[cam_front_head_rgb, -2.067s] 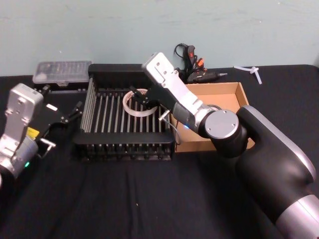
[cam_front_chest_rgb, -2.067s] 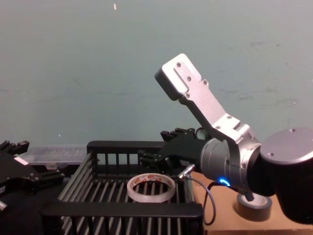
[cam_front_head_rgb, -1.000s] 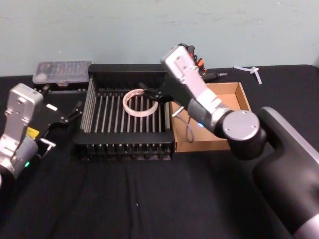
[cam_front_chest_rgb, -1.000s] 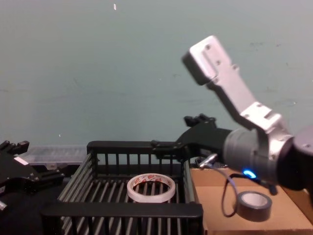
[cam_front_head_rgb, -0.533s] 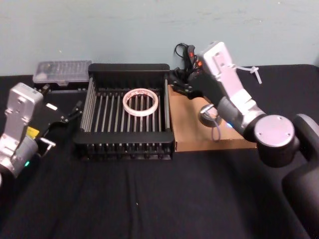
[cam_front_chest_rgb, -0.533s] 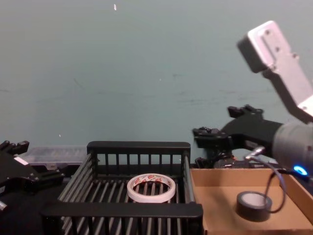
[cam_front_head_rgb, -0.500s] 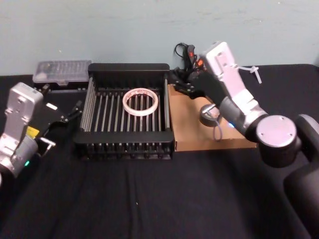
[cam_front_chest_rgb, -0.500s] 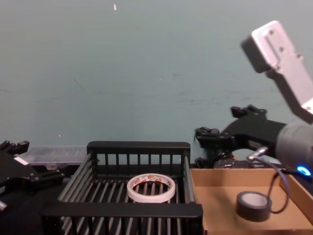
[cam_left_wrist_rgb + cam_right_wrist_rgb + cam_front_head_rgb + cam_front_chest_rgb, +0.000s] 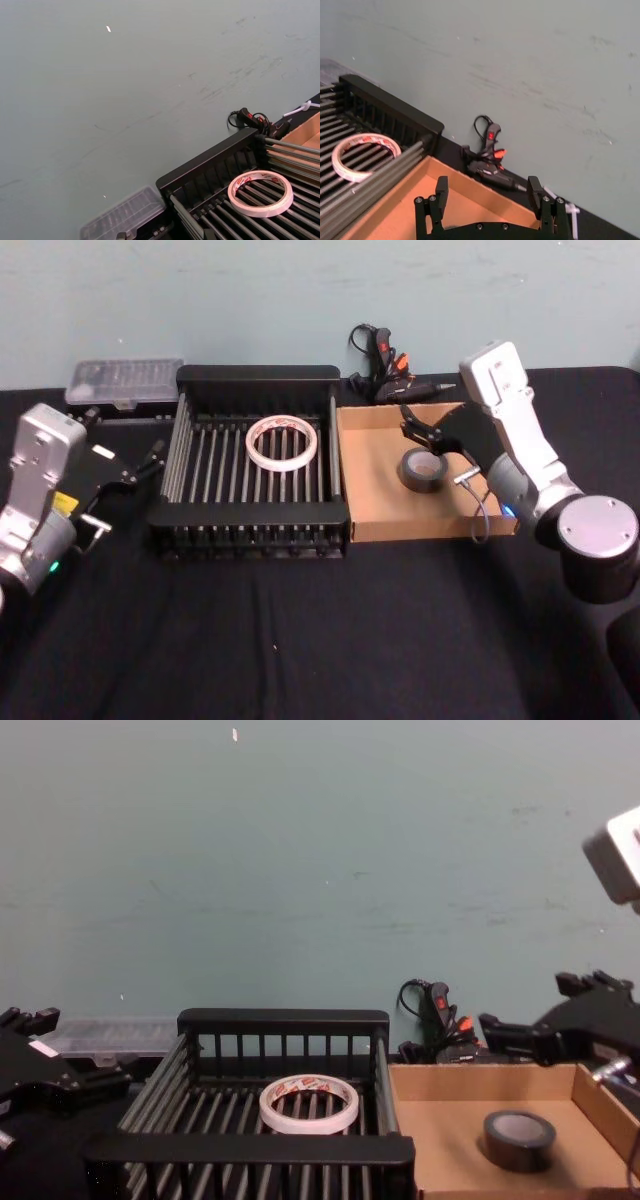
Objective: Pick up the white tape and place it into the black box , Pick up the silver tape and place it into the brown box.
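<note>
The white tape [image 9: 281, 443] lies flat on the slats inside the black box [image 9: 255, 375], and I see this same white tape [image 9: 309, 1105] from the chest too. In the brown box [image 9: 372, 480] to the right of the crate sits the silver tape [image 9: 423, 470], flat on the cardboard floor. My right gripper [image 9: 410, 427] hovers over the brown box's back part, just above and behind the silver tape, open and holding nothing. Its two fingers [image 9: 441, 189] stand wide apart in the right wrist view. My left gripper [image 9: 128, 490] is parked left of the crate, open.
A grey plastic case [image 9: 125, 383] lies behind the crate at the left. A black glue gun [image 9: 390, 370] with its cord rests behind the brown box against the wall. Black cloth covers the table, with free room along the front.
My right gripper has swung right, from above the black box across to the brown box, staying open and empty. Both tapes have stayed put, and the left arm has not moved.
</note>
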